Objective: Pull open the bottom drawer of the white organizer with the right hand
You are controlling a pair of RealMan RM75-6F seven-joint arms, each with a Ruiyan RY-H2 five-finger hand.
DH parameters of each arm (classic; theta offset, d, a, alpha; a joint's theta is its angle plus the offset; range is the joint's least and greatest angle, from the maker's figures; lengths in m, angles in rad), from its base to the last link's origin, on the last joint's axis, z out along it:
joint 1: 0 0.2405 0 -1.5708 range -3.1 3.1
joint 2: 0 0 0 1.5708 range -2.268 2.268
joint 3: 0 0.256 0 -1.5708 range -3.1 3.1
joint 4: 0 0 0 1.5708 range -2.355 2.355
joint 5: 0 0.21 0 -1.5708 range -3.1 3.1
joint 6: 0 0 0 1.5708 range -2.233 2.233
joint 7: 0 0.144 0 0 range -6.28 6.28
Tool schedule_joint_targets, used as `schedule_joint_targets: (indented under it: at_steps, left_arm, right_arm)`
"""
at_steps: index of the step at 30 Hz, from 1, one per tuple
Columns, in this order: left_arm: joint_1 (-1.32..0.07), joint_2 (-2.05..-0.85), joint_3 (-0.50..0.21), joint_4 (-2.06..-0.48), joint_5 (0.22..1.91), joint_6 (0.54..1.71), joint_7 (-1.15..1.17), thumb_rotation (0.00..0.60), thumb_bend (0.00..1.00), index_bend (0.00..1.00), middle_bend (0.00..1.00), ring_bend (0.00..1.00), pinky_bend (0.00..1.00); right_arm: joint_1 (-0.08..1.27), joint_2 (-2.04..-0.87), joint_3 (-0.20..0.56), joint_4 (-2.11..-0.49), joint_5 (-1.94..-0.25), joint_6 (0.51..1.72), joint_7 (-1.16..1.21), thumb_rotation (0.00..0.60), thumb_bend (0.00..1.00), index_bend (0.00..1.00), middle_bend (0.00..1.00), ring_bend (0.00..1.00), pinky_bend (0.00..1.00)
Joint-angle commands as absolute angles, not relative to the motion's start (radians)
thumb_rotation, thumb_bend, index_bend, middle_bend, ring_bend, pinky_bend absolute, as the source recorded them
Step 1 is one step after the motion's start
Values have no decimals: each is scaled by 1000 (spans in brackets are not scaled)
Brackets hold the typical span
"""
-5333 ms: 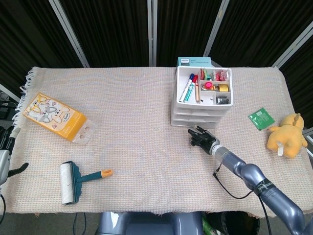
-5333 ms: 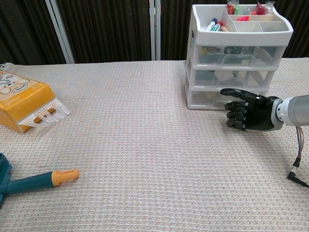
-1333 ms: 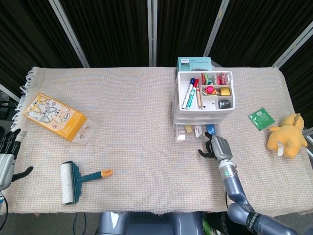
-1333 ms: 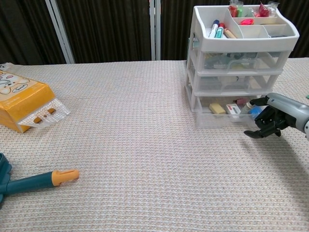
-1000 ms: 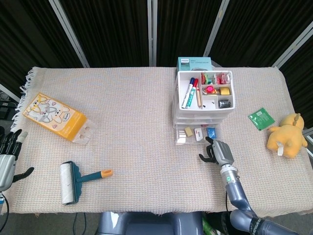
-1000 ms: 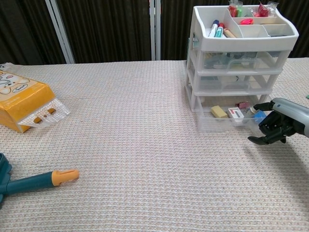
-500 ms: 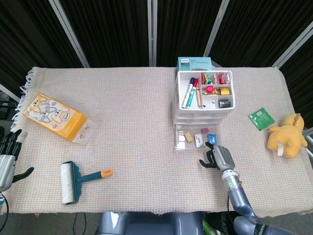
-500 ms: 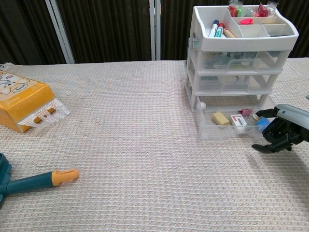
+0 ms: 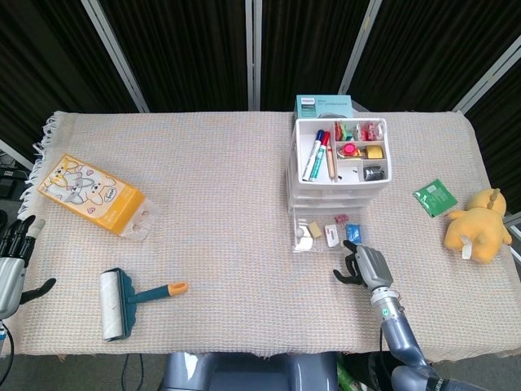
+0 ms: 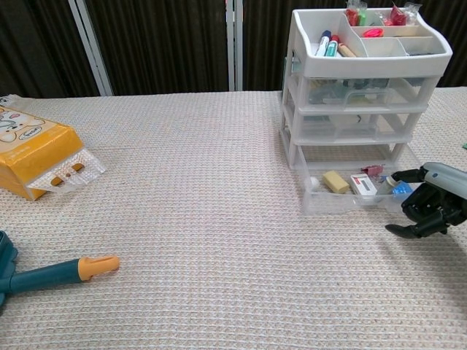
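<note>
One clear plastic bottom drawer [image 10: 355,191], nearly out.
Right hand [image 10: 432,207], fingers hooked on its front edge, sits between five and six o'clock of the white organizer [image 10: 363,87]; pull runs toward six.

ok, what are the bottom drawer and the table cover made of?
Bottom drawer: looks like clear, glossy plastic, since its contents show through the front wall. Table cover: seemingly woven fabric, matte beige, with a waffle-like grid texture and a frayed fringe at the far left corner.
</note>
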State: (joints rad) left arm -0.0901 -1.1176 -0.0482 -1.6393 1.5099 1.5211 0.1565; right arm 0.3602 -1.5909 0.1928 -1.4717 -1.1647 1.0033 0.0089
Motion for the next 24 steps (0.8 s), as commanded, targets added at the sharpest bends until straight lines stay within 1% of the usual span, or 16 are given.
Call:
schedule_joint_targets:
  at_steps: [1,6,12,16,18,21,24]
  left_arm:
    - [-90,-1117,-49,-1639,1510,1522,156,600,124,0,0,0,0]
    - [-89,-1117,-49,-1639,1508,1521,157,600,125,0,0,0,0]
    - [-88,-1116,-50,-1640,1508,1524,157,600,125,0,0,0,0]
    - [-86,-1115,-50,-1641,1508,1527,156,600,125,0,0,0,0]
    - [-86,-1115,-50,-1641,1508,1528,156,600,125,0,0,0,0]
    - [-85,-1115,-51,-1641,1508,1529,156,600,124,0,0,0,0]
    - [-84,-1114,-51,-1643,1509,1532,157,600,125,0,0,0,0]
  right_arm:
    - [359,-1587,187,-1477,-1172,1009,15,600,217,419,870,864,743]
    - [356,-1575,173,-1497,-1193,1020,32,600,216,278,869,863,742]
    - [351,-1559,154,-1522,-1217,1037,33,600,196,183,869,863,743]
    - [349,-1547,148,-1544,-1232,1059,19,600,153,175,870,864,743]
    - [348,-1541,147,-1555,-1242,1074,6,600,128,182,890,883,743]
    - [349,-1532,151,-1573,-1265,1113,-36,600,95,229,944,931,744]
    - [356,-1524,162,-1586,-1291,1147,-81,600,71,265,970,954,744]
